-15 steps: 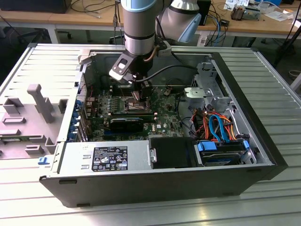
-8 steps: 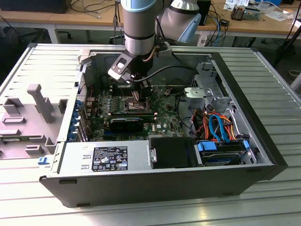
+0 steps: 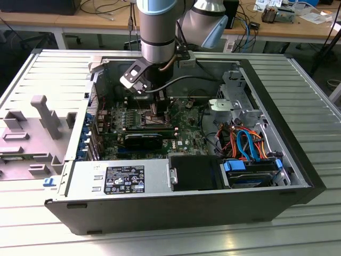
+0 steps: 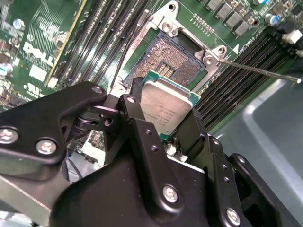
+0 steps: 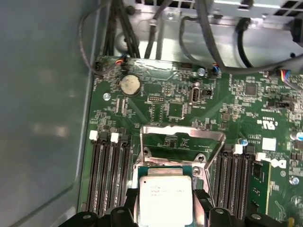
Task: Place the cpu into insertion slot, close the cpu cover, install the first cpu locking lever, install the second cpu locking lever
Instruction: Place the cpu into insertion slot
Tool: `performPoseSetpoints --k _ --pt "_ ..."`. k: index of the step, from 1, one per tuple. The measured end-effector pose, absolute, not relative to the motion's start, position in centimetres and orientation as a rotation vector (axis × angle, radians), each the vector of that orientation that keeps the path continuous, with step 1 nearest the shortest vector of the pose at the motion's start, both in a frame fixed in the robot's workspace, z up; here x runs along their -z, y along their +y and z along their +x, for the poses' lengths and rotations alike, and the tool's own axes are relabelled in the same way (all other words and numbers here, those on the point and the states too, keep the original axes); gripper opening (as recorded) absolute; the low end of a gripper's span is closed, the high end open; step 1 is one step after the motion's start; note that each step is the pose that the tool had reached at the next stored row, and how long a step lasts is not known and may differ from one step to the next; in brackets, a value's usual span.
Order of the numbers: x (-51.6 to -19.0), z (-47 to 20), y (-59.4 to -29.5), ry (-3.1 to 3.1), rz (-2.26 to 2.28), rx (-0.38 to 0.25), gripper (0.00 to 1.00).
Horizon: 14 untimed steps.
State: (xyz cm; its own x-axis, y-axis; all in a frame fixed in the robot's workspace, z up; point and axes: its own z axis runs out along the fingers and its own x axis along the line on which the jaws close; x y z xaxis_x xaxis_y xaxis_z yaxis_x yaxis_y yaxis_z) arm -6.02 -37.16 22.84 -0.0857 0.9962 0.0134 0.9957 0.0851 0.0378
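Observation:
My gripper [image 4: 165, 116] is shut on the cpu [image 4: 166, 105], a flat square chip with a grey metal top, gripped at two opposite edges by the black fingers [image 4: 137, 113]. The chip hangs just above the insertion slot [image 4: 173, 59], partly overlapping it, and the slot's pin field lies bare. In the first wrist view the cpu [image 5: 165, 198] sits between the fingertips [image 5: 201, 198], and the cpu cover [image 5: 182, 132] stands swung open beyond it. A thin locking lever [image 4: 258, 71] sticks out beside the slot. In the exterior view the gripper [image 3: 158, 109] is low inside the computer case.
Memory slots [image 5: 109, 175] flank the socket on both sides. A black fan shroud [image 3: 144, 140], a grey power supply [image 3: 122, 178], a drive in a blue caddy [image 3: 250, 170] and coloured cables [image 3: 240, 138] crowd the case. A grey plastic fixture [image 3: 32, 133] lies at the exterior view's left.

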Motion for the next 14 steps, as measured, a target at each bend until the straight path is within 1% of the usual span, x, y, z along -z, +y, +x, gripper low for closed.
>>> performPoseSetpoints --k 3,10,14 --pt "-22.68 -6.02 -37.16 2.218 2.2 -0.056 0.55" --pt "-22.46 -6.55 -37.25 2.215 2.202 -0.056 0.55" --pt "-21.92 -6.76 -37.44 2.209 2.195 -0.04 0.55"
